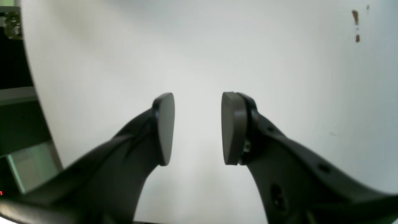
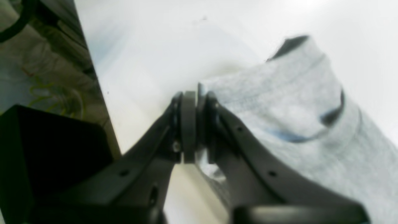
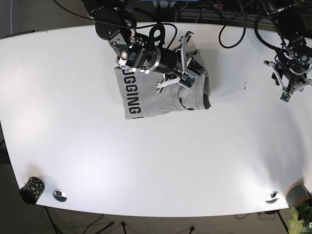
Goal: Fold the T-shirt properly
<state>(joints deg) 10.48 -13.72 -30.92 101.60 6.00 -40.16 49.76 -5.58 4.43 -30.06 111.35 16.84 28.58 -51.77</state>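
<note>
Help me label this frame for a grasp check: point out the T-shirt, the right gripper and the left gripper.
T-shirt (image 3: pixel 141 97): base view, on the grey front near the black lettering.
right gripper (image 2: pixel 196 124): right wrist view, between the pads pinching the fabric edge.
left gripper (image 1: pixel 197 127): left wrist view, in the open gap between the pads.

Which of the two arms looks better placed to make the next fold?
The right. The right gripper is already shut on the T-shirt, while the left gripper hangs open over bare table, far from it.

A wide white table fills the room under bright light, dark floor around it.
</note>
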